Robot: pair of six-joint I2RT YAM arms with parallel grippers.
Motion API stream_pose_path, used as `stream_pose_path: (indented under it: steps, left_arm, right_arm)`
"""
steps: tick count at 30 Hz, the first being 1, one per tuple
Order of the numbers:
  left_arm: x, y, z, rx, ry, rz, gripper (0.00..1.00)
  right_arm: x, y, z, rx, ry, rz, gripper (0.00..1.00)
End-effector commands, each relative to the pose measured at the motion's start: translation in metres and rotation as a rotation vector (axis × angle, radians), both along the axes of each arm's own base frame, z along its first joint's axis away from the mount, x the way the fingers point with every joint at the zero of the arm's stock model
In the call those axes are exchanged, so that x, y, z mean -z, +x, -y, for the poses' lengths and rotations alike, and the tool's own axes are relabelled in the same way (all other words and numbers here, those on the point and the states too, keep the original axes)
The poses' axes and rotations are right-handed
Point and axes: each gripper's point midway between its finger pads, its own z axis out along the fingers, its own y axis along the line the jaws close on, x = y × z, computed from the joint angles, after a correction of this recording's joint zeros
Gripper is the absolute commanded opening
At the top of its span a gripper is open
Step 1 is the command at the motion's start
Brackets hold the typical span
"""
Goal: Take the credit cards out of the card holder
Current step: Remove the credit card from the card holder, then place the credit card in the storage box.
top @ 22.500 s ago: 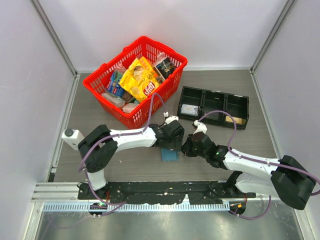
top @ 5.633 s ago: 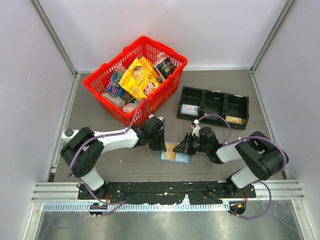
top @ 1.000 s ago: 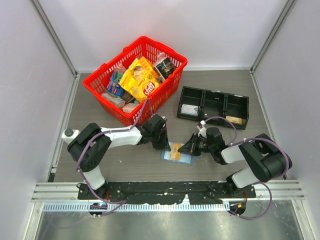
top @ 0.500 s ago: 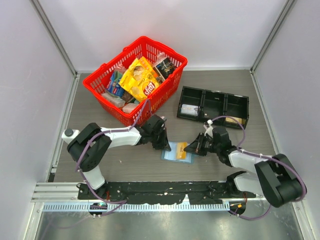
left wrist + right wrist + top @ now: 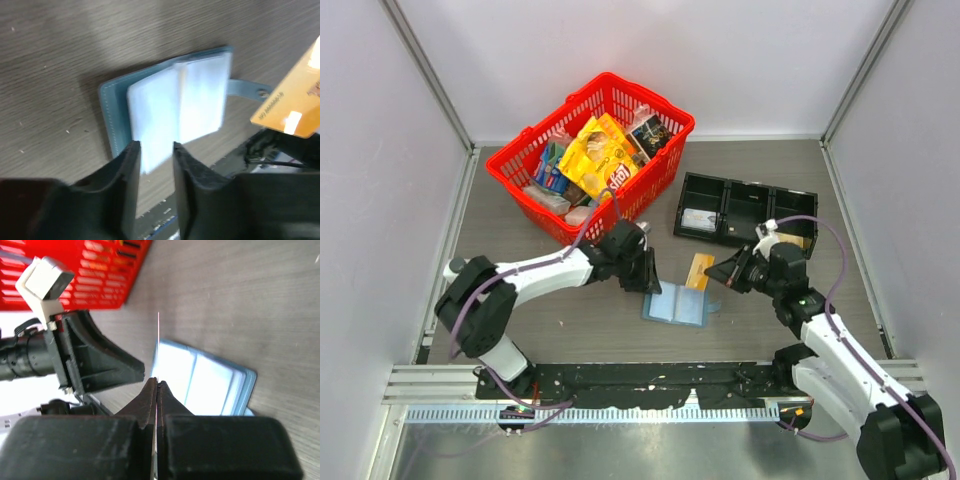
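Dark wood-grain table (image 5: pixel 580 330) fills the overhead view, closed in by pale walls (image 5: pixel 620 40) on three sides. Near the middle lies the card holder (image 5: pixel 676 305), open flat with its pale pockets facing up. My right gripper (image 5: pixel 725 273) is clamped on one end of a tan-gold credit card (image 5: pixel 699 271). The card is clear of the holder, just off its upper right corner in the frame. My left gripper (image 5: pixel 645 282) sits at the holder's upper left edge, fingers parted by a narrow gap with nothing between them. Whether they press on the holder I cannot tell.

The main risk, as I judge it, is the grip. I pinch the card only by its end, so a quick swing or a knock could twist it loose. The black tray (image 5: pixel 760 186) sits just above my right gripper in the frame, and the card's free end could catch its near wall. My two grippers are close together over the holder, so a careless move could bump them.

The red basket (image 5: pixel 651 98) crowds the upper left, right behind my left arm. Open table lies toward the lower right and below the holder in the frame. The pockets look washed out, so I cannot tell whether more cards remain.
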Motion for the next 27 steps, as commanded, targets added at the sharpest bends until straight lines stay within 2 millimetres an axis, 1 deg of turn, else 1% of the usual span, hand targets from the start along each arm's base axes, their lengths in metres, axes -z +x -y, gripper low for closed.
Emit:
stream_pose_path:
  steps: [1, 2, 3, 4, 5, 7, 8, 9, 11, 12, 13, 15, 16, 17, 18, 19, 20, 21, 22, 23, 24, 25, 26, 27]
  left_arm:
    - [-0.094, 0.041, -0.003, -0.035, -0.088, 0.229, 0.44]
    - [-0.108, 0.045, -0.006, -0.036, -0.09, 0.264, 0.5]
    - [-0.123, 0.048, -0.01, -0.037, -0.086, 0.3, 0.56]
    - [-0.143, 0.054, -0.014, -0.044, -0.093, 0.344, 0.62]
    - [-0.156, 0.055, -0.019, -0.047, -0.089, 0.376, 0.67]
    - [-0.184, 0.061, -0.033, -0.062, -0.084, 0.436, 0.78]
    - [-0.192, 0.063, -0.041, -0.067, -0.073, 0.456, 0.83]
    - [-0.204, 0.067, -0.05, -0.081, -0.072, 0.479, 0.88]
    - [-0.219, 0.071, -0.072, -0.114, -0.058, 0.503, 0.94]
    - [-0.225, 0.074, -0.082, -0.129, -0.048, 0.516, 0.96]
    - [-0.232, 0.076, -0.093, -0.146, -0.045, 0.528, 0.98]
    - [-0.242, 0.078, -0.112, -0.179, -0.032, 0.559, 1.0]
    - [-0.247, 0.079, -0.121, -0.202, -0.019, 0.585, 1.0]
    - [-0.25, 0.078, -0.129, -0.221, 0.001, 0.618, 1.0]
    - [-0.25, 0.079, -0.135, -0.241, 0.014, 0.646, 1.0]
    - [-0.252, 0.081, -0.147, -0.288, 0.044, 0.691, 1.0]
    - [-0.251, 0.081, -0.156, -0.322, 0.065, 0.719, 1.0]
    - [-0.249, 0.082, -0.164, -0.344, 0.095, 0.744, 1.0]
    - [-0.247, 0.082, -0.174, -0.372, 0.129, 0.764, 1.0]
    - [-0.245, 0.081, -0.184, -0.397, 0.164, 0.778, 1.0]
    - [-0.241, 0.08, -0.192, -0.415, 0.194, 0.787, 1.0]
    - [-0.238, 0.079, -0.2, -0.442, 0.217, 0.8, 1.0]
    - [-0.237, 0.077, -0.205, -0.461, 0.227, 0.812, 1.0]
    - [-0.232, 0.077, -0.21, -0.478, 0.243, 0.814, 1.0]
  right_arm:
    - [-0.047, 0.028, 0.019, 0.145, -0.001, 0.101, 0.01]
    - [-0.051, 0.033, 0.024, 0.178, 0.0, 0.11, 0.01]
    - [-0.06, 0.037, 0.026, 0.195, 0.003, 0.13, 0.01]
    - [-0.064, 0.042, 0.032, 0.234, -0.003, 0.141, 0.01]
    - [-0.072, 0.046, 0.035, 0.252, -0.001, 0.161, 0.01]
    - [-0.082, 0.054, 0.046, 0.318, -0.009, 0.188, 0.01]
    - [-0.085, 0.058, 0.053, 0.358, -0.015, 0.196, 0.01]
    - [-0.092, 0.061, 0.058, 0.387, -0.013, 0.215, 0.01]
    - [-0.098, 0.068, 0.074, 0.482, -0.023, 0.233, 0.01]
    - [-0.101, 0.07, 0.081, 0.516, -0.024, 0.245, 0.01]
    - [-0.103, 0.073, 0.091, 0.577, -0.029, 0.25, 0.01]
    - [-0.107, 0.078, 0.111, 0.682, -0.049, 0.266, 0.01]
    - [-0.108, 0.079, 0.117, 0.712, -0.052, 0.27, 0.01]
    - [-0.108, 0.081, 0.131, 0.79, -0.065, 0.272, 0.01]
    - [-0.106, 0.081, 0.138, 0.826, -0.07, 0.271, 0.01]
    - [-0.108, 0.083, 0.152, 0.907, -0.072, 0.281, 0.01]
    - [-0.106, 0.084, 0.159, 0.948, -0.082, 0.278, 0.01]
    - [-0.108, 0.085, 0.172, 1.018, -0.086, 0.292, 0.01]
    - [-0.105, 0.087, 0.179, 1.056, -0.093, 0.284, 0.01]
    - [-0.108, 0.087, 0.191, 1.118, -0.097, 0.306, 0.01]
    - [-0.101, 0.09, 0.198, 1.149, -0.115, 0.292, 0.01]
    - [-0.109, 0.094, 0.205, 1.187, -0.102, 0.325, 0.01]
    - [-0.104, 0.098, 0.213, 1.22, -0.115, 0.317, 0.01]
    - [-0.101, 0.105, 0.216, 1.23, -0.116, 0.311, 0.01]
